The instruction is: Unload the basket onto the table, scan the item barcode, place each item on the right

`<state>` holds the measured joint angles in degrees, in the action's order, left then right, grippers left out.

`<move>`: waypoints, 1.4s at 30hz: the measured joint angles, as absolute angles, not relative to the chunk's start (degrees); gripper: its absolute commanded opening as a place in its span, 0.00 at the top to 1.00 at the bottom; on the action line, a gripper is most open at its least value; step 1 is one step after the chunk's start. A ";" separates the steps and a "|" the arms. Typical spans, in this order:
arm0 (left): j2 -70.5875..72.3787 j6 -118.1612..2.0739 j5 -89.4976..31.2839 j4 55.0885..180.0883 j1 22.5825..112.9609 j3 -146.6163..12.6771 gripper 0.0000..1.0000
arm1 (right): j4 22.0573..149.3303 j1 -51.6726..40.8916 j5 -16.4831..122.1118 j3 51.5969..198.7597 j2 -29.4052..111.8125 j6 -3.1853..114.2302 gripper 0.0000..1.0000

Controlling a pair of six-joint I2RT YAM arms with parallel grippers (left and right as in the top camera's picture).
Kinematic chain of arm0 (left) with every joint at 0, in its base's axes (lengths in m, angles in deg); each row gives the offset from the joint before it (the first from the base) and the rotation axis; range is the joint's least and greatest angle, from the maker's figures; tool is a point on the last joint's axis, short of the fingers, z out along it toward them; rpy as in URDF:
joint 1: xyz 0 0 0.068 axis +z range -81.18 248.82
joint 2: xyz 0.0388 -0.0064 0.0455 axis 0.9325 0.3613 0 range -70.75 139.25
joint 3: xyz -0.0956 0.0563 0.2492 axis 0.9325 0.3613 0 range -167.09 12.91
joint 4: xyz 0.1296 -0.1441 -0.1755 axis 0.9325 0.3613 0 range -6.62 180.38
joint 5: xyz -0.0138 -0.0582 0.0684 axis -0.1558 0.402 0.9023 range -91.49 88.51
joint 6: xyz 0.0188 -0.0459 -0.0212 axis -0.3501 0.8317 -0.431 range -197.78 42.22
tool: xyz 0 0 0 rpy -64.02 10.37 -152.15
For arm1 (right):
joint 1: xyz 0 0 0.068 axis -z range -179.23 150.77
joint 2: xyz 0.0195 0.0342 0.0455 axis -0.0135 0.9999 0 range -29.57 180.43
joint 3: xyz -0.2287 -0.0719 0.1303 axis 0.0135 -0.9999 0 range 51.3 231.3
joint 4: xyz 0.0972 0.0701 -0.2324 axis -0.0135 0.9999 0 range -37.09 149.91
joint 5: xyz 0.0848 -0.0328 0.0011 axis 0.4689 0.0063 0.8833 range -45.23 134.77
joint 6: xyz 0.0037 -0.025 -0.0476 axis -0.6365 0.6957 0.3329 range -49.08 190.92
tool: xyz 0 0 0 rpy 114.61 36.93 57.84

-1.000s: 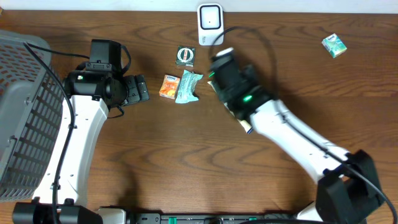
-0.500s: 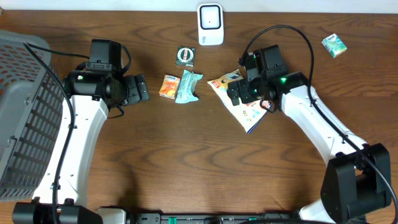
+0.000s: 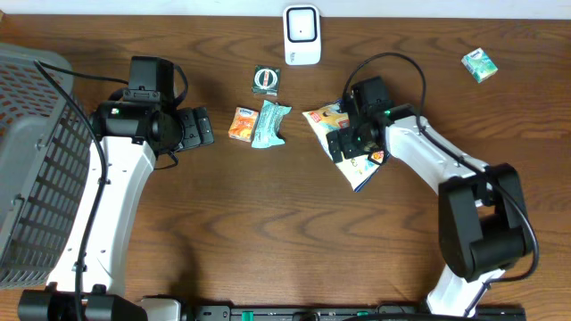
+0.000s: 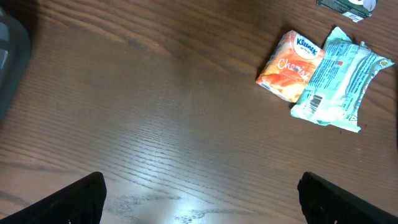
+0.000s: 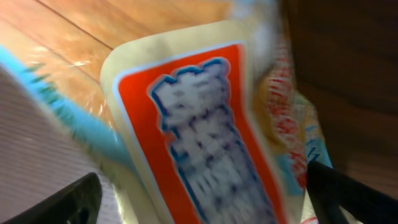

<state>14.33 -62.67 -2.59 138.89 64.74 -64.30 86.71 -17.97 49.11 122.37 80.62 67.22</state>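
Right hand (image 3: 346, 147) is down over the snack bag (image 3: 360, 168), fingers spread wide. On the wrist view the two dark fingertips (image 5: 81, 199) sit out at the bottom corners, with the bag (image 5: 205, 124) filling the gap between them, close up and blurred. There's a red panel with white lettering, a yellow border and a blue edge, but no barcode I can make out.

From overhead the bag lies flat on the counter (image 3: 268, 232), right of centre, its long side running from 11 to 5 o'clock. Whether the fingers touch the bag, I cannot tell.

The white barcode scanner (image 3: 302, 36) stands at 11 o'clock from that hand, at the far edge, well apart from the bag.

At 9 o'clock from the bag there's a pale green wrapped packet (image 3: 269, 124) with an orange Kleenex tissue pack (image 3: 242, 124) touching its left side. The left wrist view shows both: tissue pack (image 4: 291, 66), and green packet (image 4: 339, 78) with a barcode on its face. A small dark square packet (image 3: 265, 79) lies at 12 o'clock from those two.

Left hand (image 3: 196, 127) sits just to the left of the tissue pack, wide open, nothing between its fingers (image 4: 68, 199), bare wood below.

A little green-and-white box (image 3: 479, 64) is out at 2 o'clock from the right hand, and a grey basket (image 3: 36, 160) hangs at the counter's 9 o'clock edge.
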 measured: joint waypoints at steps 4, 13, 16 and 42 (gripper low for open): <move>14.33 -62.64 -2.59 138.89 64.74 -64.30 0.02 | 86.45 -17.95 48.98 122.39 82.55 67.52 0.84; 14.33 -62.64 -2.59 138.89 64.74 -64.30 0.02 | 87.21 -17.99 49.81 125.71 81.85 65.95 0.99; 14.33 -62.64 -2.59 138.89 64.74 -64.30 0.02 | 86.34 -18.01 48.43 129.17 81.85 65.86 0.99; 14.33 -62.67 -2.62 138.95 64.74 -64.30 0.02 | 56.88 -20.83 55.56 139.00 82.15 65.93 0.99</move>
